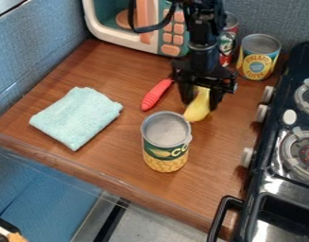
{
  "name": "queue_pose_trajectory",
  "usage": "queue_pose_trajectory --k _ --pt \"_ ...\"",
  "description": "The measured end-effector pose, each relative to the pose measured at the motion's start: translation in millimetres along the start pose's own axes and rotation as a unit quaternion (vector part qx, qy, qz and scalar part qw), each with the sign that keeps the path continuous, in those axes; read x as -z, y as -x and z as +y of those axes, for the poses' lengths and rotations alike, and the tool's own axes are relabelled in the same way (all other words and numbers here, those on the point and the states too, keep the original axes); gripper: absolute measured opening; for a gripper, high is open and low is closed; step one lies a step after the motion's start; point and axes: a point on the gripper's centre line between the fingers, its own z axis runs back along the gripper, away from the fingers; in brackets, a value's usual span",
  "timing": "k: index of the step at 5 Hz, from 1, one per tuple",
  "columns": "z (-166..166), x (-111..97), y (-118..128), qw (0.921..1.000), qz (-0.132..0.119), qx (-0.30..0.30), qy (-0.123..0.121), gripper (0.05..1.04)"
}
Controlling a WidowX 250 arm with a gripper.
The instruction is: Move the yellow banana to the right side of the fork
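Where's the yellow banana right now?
In the camera view, the yellow banana is right of the middle, down at the black gripper, with the red handle to its left and the corn can just in front.

Banana [197, 109]: yellow, near upright in frame, fat end down, upper end partly hidden; just right of centre, right of the fork. Fork [155, 96]: ridged red handle visible, tines hidden; flat on counter, upper centre, slanting up-right.
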Motion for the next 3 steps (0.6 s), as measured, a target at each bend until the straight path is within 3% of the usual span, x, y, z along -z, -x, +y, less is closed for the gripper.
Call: queue_pose_trajectory --k 1,3 --pt "-1.4 -1.0 2.0 1.0000 0.006 0.004 -0.005 1.007" --pt "-12.0 -61.7 -9.7 0.9981 -0.061 0.012 0.002 1.000"
